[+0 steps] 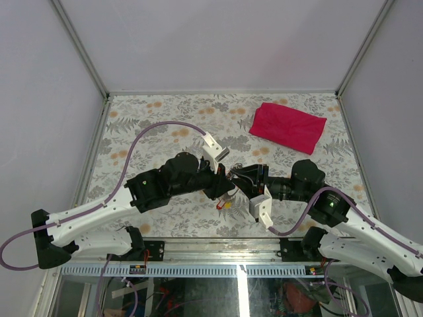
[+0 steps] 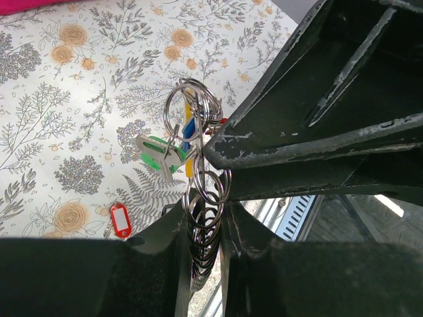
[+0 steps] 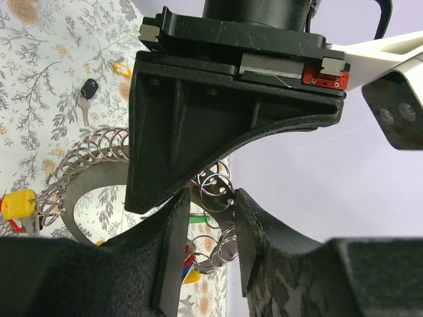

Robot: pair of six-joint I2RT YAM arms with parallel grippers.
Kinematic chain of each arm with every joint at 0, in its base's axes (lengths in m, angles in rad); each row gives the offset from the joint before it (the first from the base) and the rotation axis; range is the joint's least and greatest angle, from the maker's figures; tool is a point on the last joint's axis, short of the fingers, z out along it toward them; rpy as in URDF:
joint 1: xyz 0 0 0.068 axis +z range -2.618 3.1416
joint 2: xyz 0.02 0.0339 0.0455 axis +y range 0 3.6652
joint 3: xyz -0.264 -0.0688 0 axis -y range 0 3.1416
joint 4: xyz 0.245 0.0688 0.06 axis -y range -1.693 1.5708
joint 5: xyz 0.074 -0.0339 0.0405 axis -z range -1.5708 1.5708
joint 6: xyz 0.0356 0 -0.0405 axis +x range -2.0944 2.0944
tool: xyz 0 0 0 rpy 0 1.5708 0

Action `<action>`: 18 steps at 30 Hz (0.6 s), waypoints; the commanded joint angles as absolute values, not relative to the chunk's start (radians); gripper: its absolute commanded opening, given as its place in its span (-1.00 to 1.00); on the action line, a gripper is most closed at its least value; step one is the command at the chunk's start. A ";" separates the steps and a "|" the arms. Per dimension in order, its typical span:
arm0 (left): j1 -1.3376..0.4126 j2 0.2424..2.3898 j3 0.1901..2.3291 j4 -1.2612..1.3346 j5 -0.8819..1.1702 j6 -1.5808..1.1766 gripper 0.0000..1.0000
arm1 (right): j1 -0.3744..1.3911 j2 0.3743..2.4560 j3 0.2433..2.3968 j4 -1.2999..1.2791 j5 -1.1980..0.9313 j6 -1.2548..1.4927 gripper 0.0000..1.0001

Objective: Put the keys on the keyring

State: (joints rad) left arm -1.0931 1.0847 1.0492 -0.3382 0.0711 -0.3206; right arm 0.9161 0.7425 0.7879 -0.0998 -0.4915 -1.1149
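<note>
Silvery loops of the keyring [image 3: 215,187] sat between the fingers of the right gripper [image 3: 208,221]; a black-headed key [image 3: 86,91] lay far left on the floral table [image 3: 39,59]

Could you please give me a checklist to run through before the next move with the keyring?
1. Left gripper shut on keyring: ok.
2. Right gripper clamped on keyring: cannot tell.
3. Green key fully threaded: cannot tell.
4. Red key on keyring: not ok, lies on table.
5. Black key on keyring: not ok, lies on table.
</note>
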 commanded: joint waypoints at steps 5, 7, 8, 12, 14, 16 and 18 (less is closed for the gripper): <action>-1.100 1.085 1.089 -0.275 0.093 -0.328 -1.00 | 0.918 0.753 0.811 -0.044 -0.495 -1.115 -0.32; -1.100 1.083 1.089 -0.275 0.092 -0.328 -1.00 | 0.918 0.755 0.806 -0.043 -0.490 -1.117 -0.35; -1.099 1.083 1.090 -0.275 0.091 -0.328 -1.00 | 0.919 0.756 0.805 -0.043 -0.488 -1.119 -0.37; -1.099 1.082 1.090 -0.275 0.092 -0.328 -1.00 | 0.918 0.757 0.795 -0.031 -0.476 -1.115 -0.45; -1.100 1.081 1.092 -0.276 0.090 -0.327 -1.00 | 0.919 0.754 0.789 -0.022 -0.470 -1.108 -0.51; -1.099 1.079 1.092 -0.276 0.092 -0.327 -1.00 | 0.919 0.748 0.783 -0.007 -0.465 -1.096 -0.56; -1.100 1.080 1.091 -0.276 0.091 -0.327 -1.00 | 0.918 0.741 0.776 0.004 -0.463 -1.076 -0.63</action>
